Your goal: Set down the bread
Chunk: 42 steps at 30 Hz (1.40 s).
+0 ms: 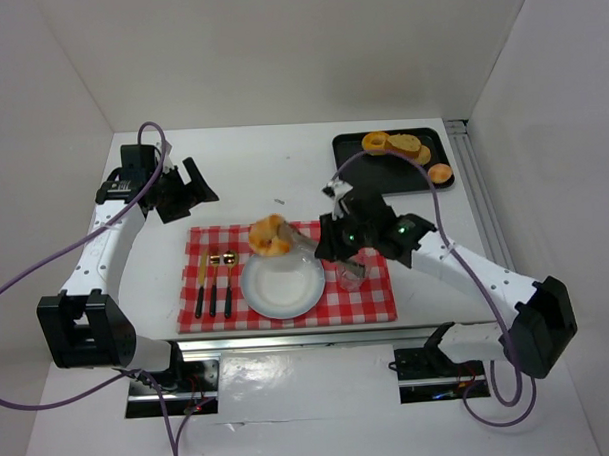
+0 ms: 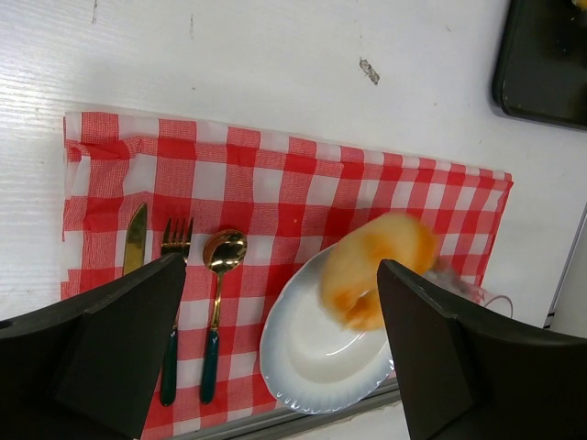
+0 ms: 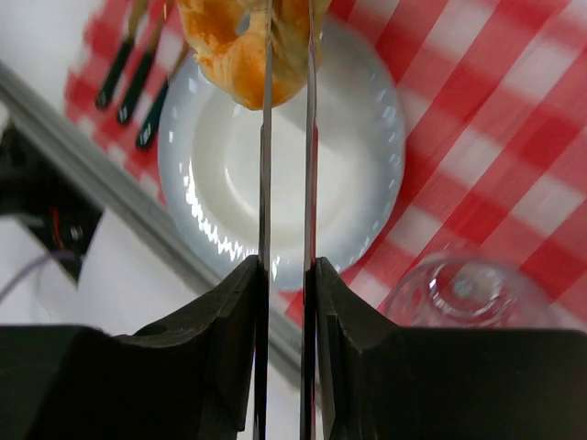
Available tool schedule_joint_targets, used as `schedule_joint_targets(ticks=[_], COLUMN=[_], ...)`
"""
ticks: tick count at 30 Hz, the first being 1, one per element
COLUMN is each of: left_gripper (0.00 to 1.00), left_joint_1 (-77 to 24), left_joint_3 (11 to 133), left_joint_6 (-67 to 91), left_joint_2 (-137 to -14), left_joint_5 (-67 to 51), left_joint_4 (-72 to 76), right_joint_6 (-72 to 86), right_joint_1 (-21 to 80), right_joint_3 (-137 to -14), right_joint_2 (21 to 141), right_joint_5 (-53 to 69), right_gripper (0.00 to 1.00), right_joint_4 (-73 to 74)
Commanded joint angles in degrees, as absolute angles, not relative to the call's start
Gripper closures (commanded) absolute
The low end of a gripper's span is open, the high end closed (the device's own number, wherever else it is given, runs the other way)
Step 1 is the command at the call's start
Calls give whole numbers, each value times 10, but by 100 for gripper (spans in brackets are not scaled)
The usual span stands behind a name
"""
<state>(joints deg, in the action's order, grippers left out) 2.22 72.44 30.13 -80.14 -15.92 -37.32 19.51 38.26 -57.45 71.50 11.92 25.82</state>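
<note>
Bread [image 1: 270, 235], pinched in right jaws, hangs over white plate [image 1: 287, 292] rim.

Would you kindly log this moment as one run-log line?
right gripper: shut on bread | bread: above plate far rim, not yet released | left gripper: open, empty

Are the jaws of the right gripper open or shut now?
Shut on the bread: the right gripper has its jaws nearly together, pinching the bread by the edge of the plate.
</note>
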Motion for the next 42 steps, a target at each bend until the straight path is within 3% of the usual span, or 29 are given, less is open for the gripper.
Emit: schedule_joint_targets(ticks=[1, 6, 8, 11, 17, 22, 25, 31, 36, 42], left_gripper=[1, 1, 1, 1, 1, 1, 1, 1, 1, 1], left_joint_1=[26, 26, 26, 26, 26, 26, 26, 26, 26, 26], left_joint_3=[741, 746, 746, 746, 746, 746, 746, 741, 735, 742], left_joint_6=[299, 299, 299, 299, 299, 299, 299, 294, 301, 295], left_joint_2=[-784, -784, -784, -784, -784, -794, -795, -795, -781, -802], left_joint_5=[-161, -161, -161, -161, -161, -168, -168, -168, -156, -161], left_joint_4=[-368, -368, -368, -368, -368, -368, -368, -368, -360, -366], right_joint_6=[203, 209, 209, 209, 209, 202, 232, 255, 225, 207], right_joint_1=[432, 490, 499, 505, 491, 485, 478, 333, 102, -7], right_joint_3=[-542, -531, -531, -554, -615, -634, -658, -678, -660, -687], right_joint_2=[671, 687, 701, 701, 683, 678, 665, 699, 743, 830], right_joint_5=[115, 104, 91, 62, 13, -26, -136, -269, -151, -116], right_gripper=[75, 74, 67, 47, 36, 36, 40, 40, 40, 42], right_joint_4=[283, 307, 312, 330, 367, 381, 370, 332, 244, 224])
